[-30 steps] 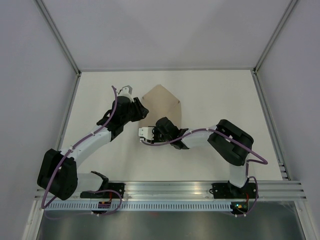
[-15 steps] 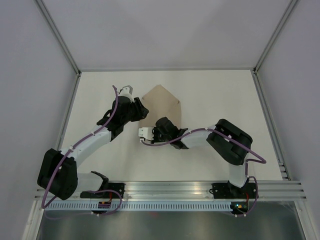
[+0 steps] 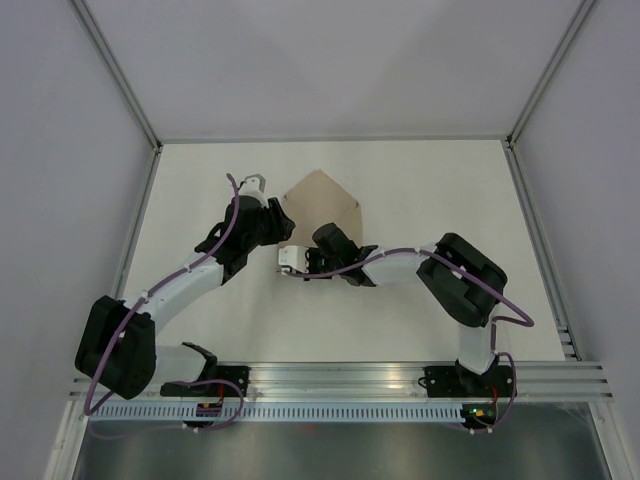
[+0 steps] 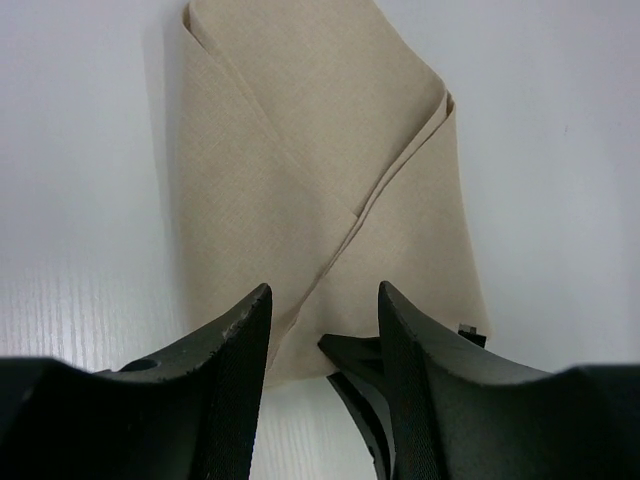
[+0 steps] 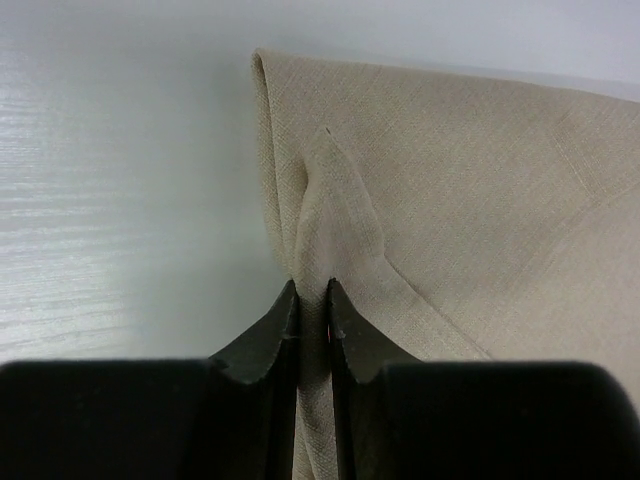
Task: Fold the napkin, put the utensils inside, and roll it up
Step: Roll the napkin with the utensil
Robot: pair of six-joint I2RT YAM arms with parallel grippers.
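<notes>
Overlapping tan folds across napkin (image 4: 320, 180)

Robot lab cell: white tabletop (image 3: 430, 180), plain grey panels (image 3: 330, 60), alu frame rails (image 3: 330, 372).

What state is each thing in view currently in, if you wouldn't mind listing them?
napkin, folded into overlapping flaps, lying on the table, not rolled, one edge bunched into a raised ridge
left hand, open, gripping nothing, fingers spread over the napkin's edge
right hand, shut on the napkin's raised ridge
</notes>
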